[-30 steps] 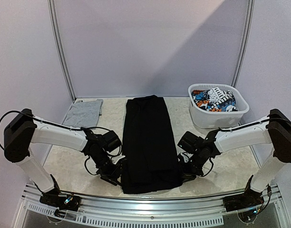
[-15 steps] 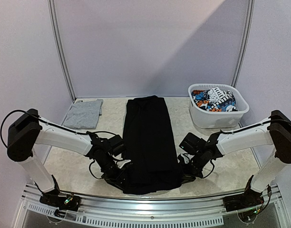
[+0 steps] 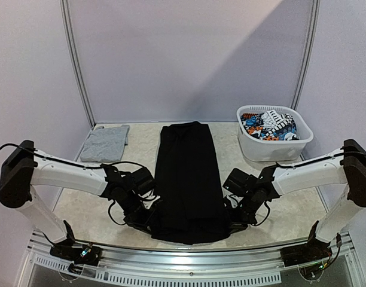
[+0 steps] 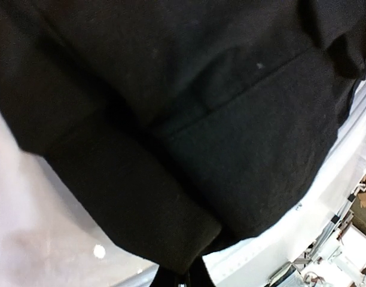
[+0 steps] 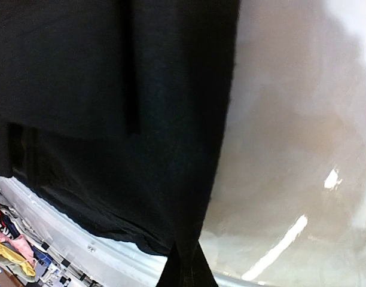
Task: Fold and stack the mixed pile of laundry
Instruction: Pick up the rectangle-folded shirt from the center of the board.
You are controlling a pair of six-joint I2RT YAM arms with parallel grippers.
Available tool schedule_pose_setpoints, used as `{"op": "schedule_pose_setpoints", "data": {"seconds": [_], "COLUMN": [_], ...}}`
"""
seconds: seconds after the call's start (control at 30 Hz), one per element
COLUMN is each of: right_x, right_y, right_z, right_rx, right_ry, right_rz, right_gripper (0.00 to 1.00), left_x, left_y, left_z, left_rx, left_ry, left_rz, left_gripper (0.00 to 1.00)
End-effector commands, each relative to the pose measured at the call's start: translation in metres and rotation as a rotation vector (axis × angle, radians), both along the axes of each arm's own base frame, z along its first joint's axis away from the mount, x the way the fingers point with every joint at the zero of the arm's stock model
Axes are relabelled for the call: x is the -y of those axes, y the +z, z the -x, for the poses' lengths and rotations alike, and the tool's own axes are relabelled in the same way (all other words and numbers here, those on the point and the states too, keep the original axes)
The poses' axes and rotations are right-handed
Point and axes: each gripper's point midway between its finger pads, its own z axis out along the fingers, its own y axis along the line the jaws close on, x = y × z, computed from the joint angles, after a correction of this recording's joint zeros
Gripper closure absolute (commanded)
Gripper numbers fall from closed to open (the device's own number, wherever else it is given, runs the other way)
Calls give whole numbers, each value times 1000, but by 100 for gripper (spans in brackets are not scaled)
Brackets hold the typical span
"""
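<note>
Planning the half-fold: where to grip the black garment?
Black garment: near corners, left tool from its left edge, right tool from its right. It lies flat as a long strip, so the near hem should fold onto the far end.

The garment point(image 3: 188, 173) is black and the top point(image 3: 105, 142) light grey. The white basket point(image 3: 273, 152) holds a printed cloth point(image 3: 268, 125) in white, black, blue and orange. The surface point(image 3: 290, 206) is mottled beige.

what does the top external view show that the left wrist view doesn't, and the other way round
Only the top external view shows the white plastic laundry basket holding a white, black, blue and orange printed cloth, the light grey cloth top at far left, and the right arm. Only the left wrist view shows clutter beyond the table's near edge. Both show the large black garment, its near left corner pinched by the left gripper.
</note>
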Motion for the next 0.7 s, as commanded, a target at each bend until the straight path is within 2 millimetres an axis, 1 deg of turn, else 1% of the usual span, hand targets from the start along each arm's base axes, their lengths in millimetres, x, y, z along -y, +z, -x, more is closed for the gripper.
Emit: {"op": "schedule_pose_setpoints", "data": {"seconds": [0.0,0.17,0.33,0.4,0.6,0.67], "right_x": [13,11,-2,-7,-10,-16], "right_y": [5,20,46,55,79,90], "right_z": [2,-6,-25,-34,-57,-65], "right_rx": [11,49,121,151,234,260], "right_ry": [24,-17,-31,-32,-45,-50], "right_rz": [97,94,75,82,145,138], "right_gripper": [100,100,100,100,100,100], "left_x": [-24,-29,-26,-24,-23,-24], "left_y": [7,26,41,47,72,80], "left_z": [6,3,-9,-15,-41,-50], "left_rx": [23,62,107,124,170,183], "left_ry": [33,46,42,38,72,86], "left_rz": [-80,-63,-65,-70,-54,-44], "left_gripper": [100,100,100,100,100,100]}}
